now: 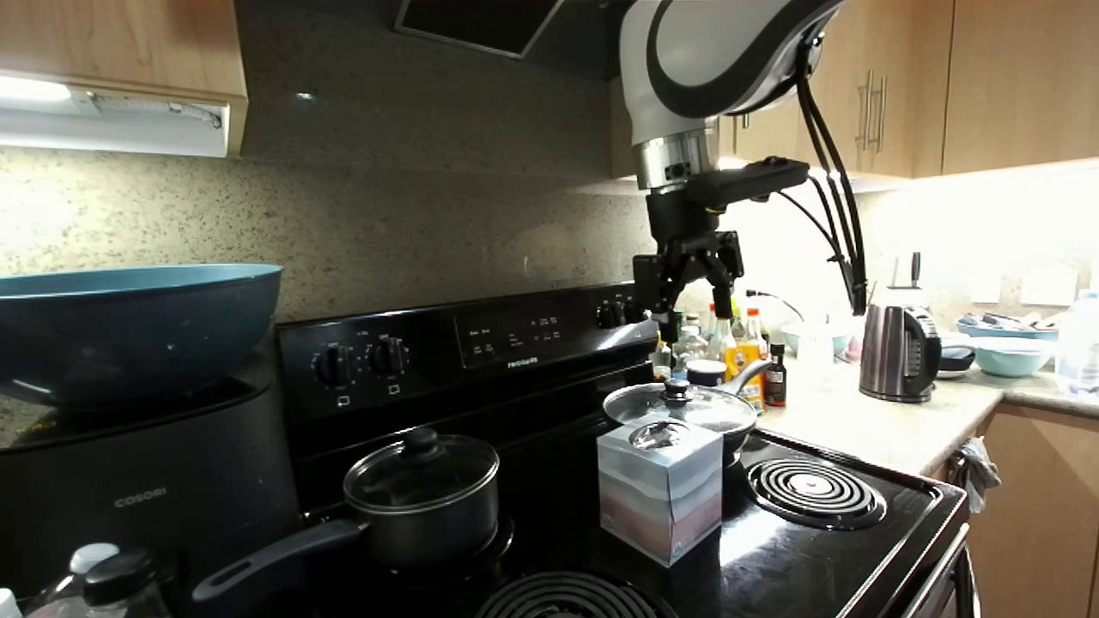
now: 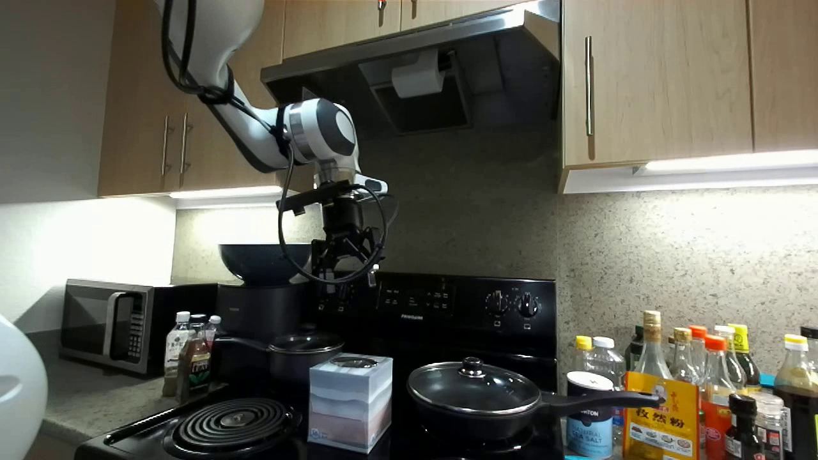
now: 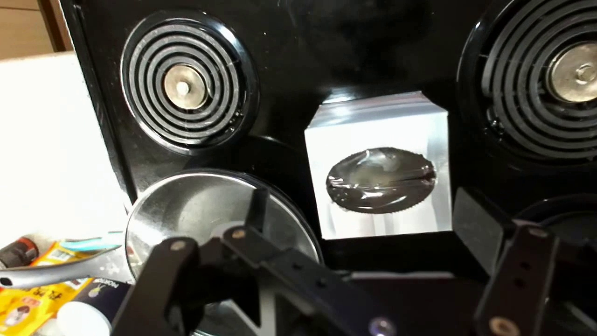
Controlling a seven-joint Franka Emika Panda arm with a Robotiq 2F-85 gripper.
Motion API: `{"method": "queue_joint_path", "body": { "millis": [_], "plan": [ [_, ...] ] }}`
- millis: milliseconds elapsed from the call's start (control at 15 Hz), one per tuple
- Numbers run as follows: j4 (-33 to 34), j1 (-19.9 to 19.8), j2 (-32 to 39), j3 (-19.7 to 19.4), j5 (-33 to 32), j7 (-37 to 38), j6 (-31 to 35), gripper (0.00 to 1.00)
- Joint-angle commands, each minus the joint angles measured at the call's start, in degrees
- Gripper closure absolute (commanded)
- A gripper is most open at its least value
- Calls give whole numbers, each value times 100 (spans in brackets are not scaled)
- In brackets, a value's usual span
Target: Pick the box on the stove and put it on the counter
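The box [image 1: 659,502] is a pale blue and white patterned carton standing upright on the black stove [image 1: 798,562]. It also shows in an exterior view [image 2: 350,406] and in the wrist view [image 3: 378,179], where its whitish top has an oval film-covered opening. My gripper [image 1: 694,319] is open and empty, pointing down well above the stove, towards its back panel. It also shows in an exterior view [image 2: 351,281]. In the wrist view the fingers [image 3: 368,214] are spread wide and the box lies below, partly between them. The light counter [image 1: 824,429] adjoins the stove and shows in the wrist view [image 3: 42,140].
A lidded frying pan [image 2: 473,399] stands close beside the box, its handle reaching over the counter. A lidded pot [image 1: 425,502] is on its other side. Several bottles [image 2: 652,345] and a kettle [image 1: 897,354] stand on the counter. A range hood [image 2: 415,70] hangs above.
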Motion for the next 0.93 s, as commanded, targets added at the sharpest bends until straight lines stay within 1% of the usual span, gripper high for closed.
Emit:
{"method": "queue_joint_path", "body": {
  "millis": [0,67,200,600,667,733,867],
  "plan": [
    [-152,-101,73,-187,-31,194,115,0],
    [-22,-32,77,-168,-3,15,-4,0],
    [-35,-55,131,-248,-1,13,-3,0],
    [14,-54,224,-244,-77,-21,-72,0],
    [182,-51,461,-294,-21,-441,-326,0],
    [259,-53,613,-346,31,-806,-442,0],
    [415,-96,991,-458,31,-1389,-509,0]
  ]
}}
